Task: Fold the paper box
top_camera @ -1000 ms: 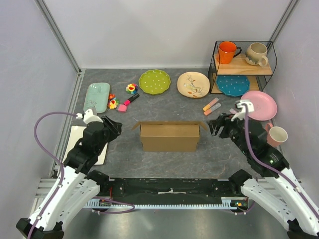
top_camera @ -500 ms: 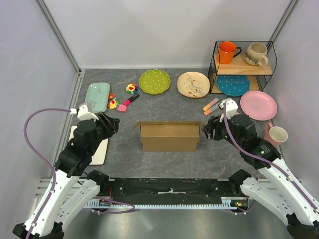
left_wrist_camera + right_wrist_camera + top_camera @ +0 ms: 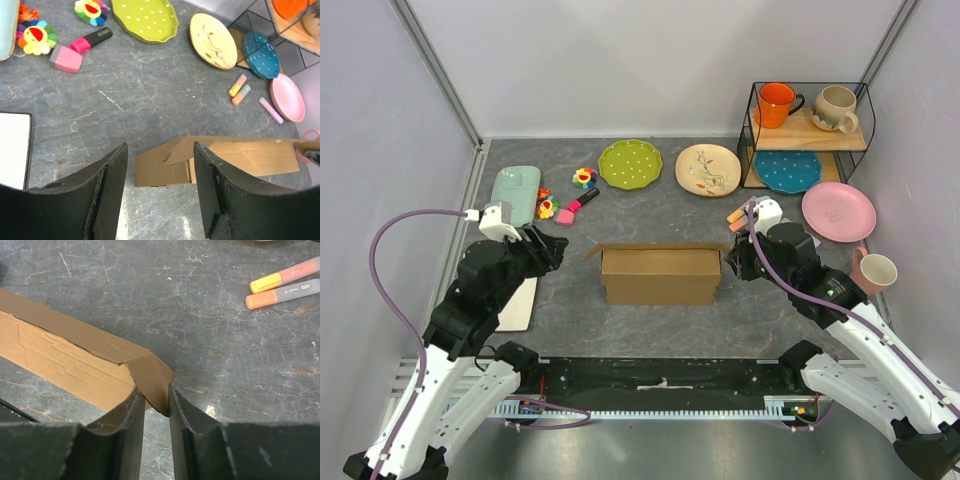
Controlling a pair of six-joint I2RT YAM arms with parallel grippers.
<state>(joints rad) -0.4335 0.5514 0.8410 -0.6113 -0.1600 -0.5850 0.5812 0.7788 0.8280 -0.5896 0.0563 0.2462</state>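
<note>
The paper box [image 3: 660, 276] is brown cardboard, standing mid-table with small flaps sticking out at both top ends. My right gripper [image 3: 733, 262] is at its right end. In the right wrist view the jaws [image 3: 156, 390] are nearly together, with the corner of the box's right flap [image 3: 152, 375] between the fingertips. My left gripper [image 3: 546, 248] hovers left of the box, apart from it. In the left wrist view it [image 3: 160, 147] is wide open and empty, with the box's left end [image 3: 165, 167] ahead between the fingers.
A white tray [image 3: 520, 305] lies under my left arm. A pale green dish [image 3: 515, 193], toys and a pink marker [image 3: 578, 204], and green [image 3: 630, 163] and cream [image 3: 708, 169] plates line the back. A wire rack [image 3: 810, 135], pink plate [image 3: 840, 211], highlighters [image 3: 745, 213] and mug [image 3: 877, 270] are at the right.
My right gripper has moved left to the box's right flap. My left gripper has shifted slightly away from me and risen. The box has stayed put.
</note>
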